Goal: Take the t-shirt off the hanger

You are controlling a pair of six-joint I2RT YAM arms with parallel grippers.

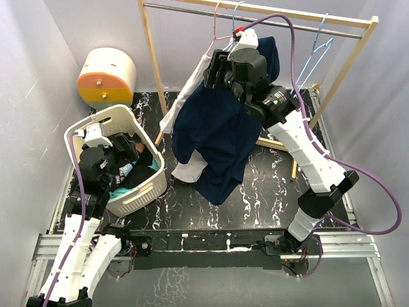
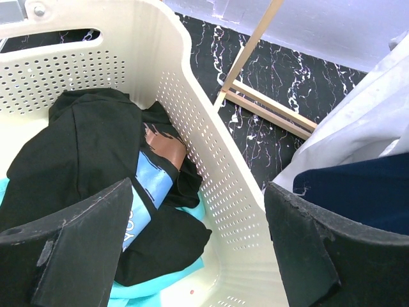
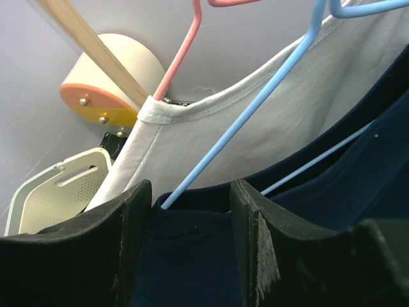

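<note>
- top view: the right arm reaches up to the rail (image 1: 255, 18) in the upper middle of the frame, with the right tool (image 1: 217, 69) in against the hanging clothes. the navy t-shirt (image 1: 217, 134) droops below it toward the centre, and a white t-shirt (image 1: 185, 96) hangs just beside it on the left. both look to be on their hangers, so nothing is off yet.
- lower left: the left tool (image 1: 124, 157) sits over the laundry basket (image 1: 144, 192) on the dark marbled surface (image 1: 275, 185), well apart from the rail.
- left wrist view: the left tool is spread wide and grips nothing, one finger either side of the basket wall. dark clothes (image 2: 83, 147) are piled inside at left, and a bit of navy cloth shows at lower right.
- right wrist view: here's the action. the right tool is parted and not clamped on anything, its fingers (image 3: 96, 256) along the bottom of the frame. the navy collar and the lower end of the blue hanger (image 3: 255, 109) sit in the gap. a pink hanger (image 3: 182, 57) carries the white shirt at upper left.
- my read: the step in hand is lining up a hold at the navy shoulder. the next move calls for closing on cloth alone, not the blue wire, then drawing the shoulder down off the hanger's end. catch the wire and the whole hanger may lift off the rail with the shirt.
</note>
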